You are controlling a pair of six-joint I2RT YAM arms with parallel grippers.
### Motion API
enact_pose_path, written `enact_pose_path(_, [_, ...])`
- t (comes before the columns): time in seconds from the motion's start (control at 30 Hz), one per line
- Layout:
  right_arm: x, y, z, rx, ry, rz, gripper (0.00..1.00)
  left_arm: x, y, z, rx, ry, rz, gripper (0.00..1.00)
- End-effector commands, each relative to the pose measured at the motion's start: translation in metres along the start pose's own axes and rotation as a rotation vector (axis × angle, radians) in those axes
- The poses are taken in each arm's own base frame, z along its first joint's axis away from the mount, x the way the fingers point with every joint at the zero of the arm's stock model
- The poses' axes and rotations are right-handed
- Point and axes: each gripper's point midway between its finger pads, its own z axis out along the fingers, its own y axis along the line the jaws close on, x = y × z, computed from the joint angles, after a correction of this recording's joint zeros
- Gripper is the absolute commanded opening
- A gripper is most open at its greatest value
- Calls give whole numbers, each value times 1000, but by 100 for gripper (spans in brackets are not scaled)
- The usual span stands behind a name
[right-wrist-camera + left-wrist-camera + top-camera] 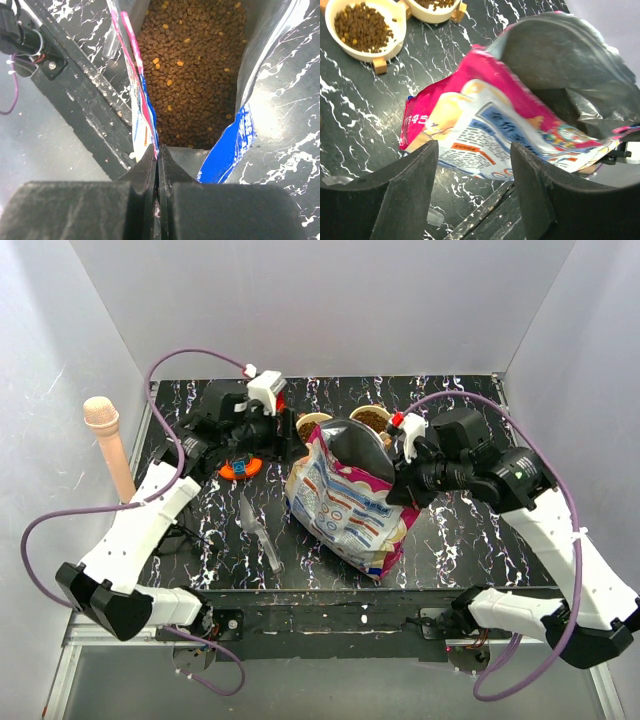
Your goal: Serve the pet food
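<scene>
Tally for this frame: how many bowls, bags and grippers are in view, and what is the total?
Bowls: 2
Bag: 1
Grippers: 2
Total: 5

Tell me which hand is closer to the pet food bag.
Right. The right hand pinches the bag at its rim; the left hand hangs open beside it, not touching.

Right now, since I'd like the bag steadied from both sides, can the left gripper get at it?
Probably yes. The left gripper is open and faces the bag on its printed side, with nothing seen between them. The right gripper is shut on its rim at the other side.
</scene>
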Motion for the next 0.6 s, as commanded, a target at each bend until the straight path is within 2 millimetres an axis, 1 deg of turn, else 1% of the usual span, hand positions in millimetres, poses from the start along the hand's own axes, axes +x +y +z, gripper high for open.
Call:
enact_pose_path(0.0, [0, 19, -25, -119, 30, -35, 1, -26, -20, -22, 228, -157, 9, 64])
enact_pose_path(0.03, [2, 21, -25, -132, 49, -25, 1, -27, -21, -16, 258, -166, 16, 71])
enact_pose_path(0.07, [3, 21, -25, -136, 57, -18, 1, -24, -17, -9, 266, -154, -4, 76])
enact_pose_path(0.13, [6, 24, -27, -141, 59, -5, 1, -30, -13, 1, 319, -185, -29, 79])
enact_pose_path(0.17, [8, 25, -28, -148, 62, 2, 1, -28, -9, 6, 325, -183, -40, 79])
enact_pose_path(0.3, [10, 27, -30, -146, 69, 23, 1, -19, -11, 20, 398, -156, -31, 76])
enact_pose_path(0.37, [10, 27, -31, -146, 70, 30, 1, -15, -8, 26, 409, -149, -17, 74])
enact_pose_path(0.57, [11, 30, -28, -169, 79, 41, 1, -7, -2, 42, 459, -105, 18, 74])
